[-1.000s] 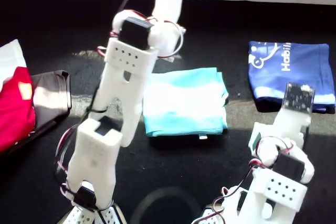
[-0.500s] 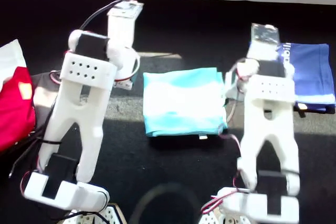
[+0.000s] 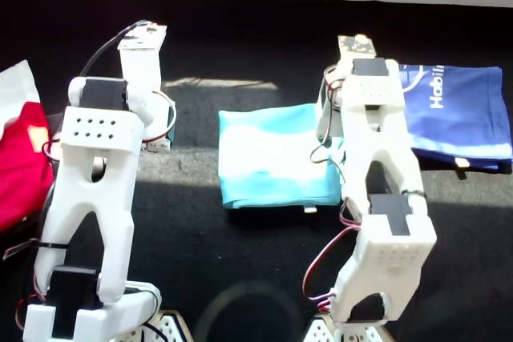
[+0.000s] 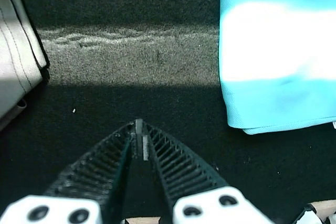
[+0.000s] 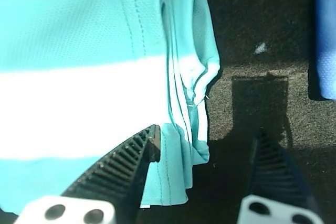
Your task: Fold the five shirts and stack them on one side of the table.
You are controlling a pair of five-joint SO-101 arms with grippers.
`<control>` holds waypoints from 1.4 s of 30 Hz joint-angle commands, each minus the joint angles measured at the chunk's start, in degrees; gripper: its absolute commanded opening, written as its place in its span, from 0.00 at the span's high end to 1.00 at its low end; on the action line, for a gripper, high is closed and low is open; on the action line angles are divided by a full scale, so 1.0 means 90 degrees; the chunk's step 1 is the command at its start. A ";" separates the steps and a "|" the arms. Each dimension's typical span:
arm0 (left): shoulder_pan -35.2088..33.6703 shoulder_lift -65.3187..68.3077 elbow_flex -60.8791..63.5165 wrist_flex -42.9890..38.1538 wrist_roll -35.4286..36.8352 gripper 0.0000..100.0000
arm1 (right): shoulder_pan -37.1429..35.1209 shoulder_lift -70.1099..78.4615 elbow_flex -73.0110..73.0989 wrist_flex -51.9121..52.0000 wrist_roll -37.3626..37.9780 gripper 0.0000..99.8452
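Task roughly midway: turquoise shirt (image 3: pixel 276 158) folded at centre, unstacked; blue shirt (image 3: pixel 457 114) folded at 3 o'clock; red shirt (image 3: pixel 20 162) flat at 9 o'clock, apparently folded; left gripper (image 4: pixel 138 129) pinched together, empty; right gripper (image 5: pixel 206 137) spread astride the turquoise edge.

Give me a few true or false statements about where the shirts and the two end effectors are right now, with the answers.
1. The right end effector is open, with one finger over the turquoise shirt and the other over the table. True.
2. The left end effector is shut on the turquoise shirt. False: it is shut on nothing, above bare table beside that shirt.
3. The blue shirt is stacked on the turquoise shirt. False: it lies apart from it, on the table.
4. A red shirt lies at the left edge of the high view. True.
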 commanded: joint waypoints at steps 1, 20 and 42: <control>-0.0054 -0.0259 -0.0015 -0.0088 -0.0020 0.99 | -0.0151 0.0103 -0.0278 -0.0200 -0.0059 0.73; -0.0063 -0.0269 -0.0015 -0.0039 -0.0029 0.99 | -0.0171 0.0777 -0.0269 -0.0913 -0.0449 0.73; -0.0063 -0.0249 -0.0015 -0.0049 -0.0029 0.99 | 0.0484 0.1304 -0.0825 -0.0816 -0.0400 0.99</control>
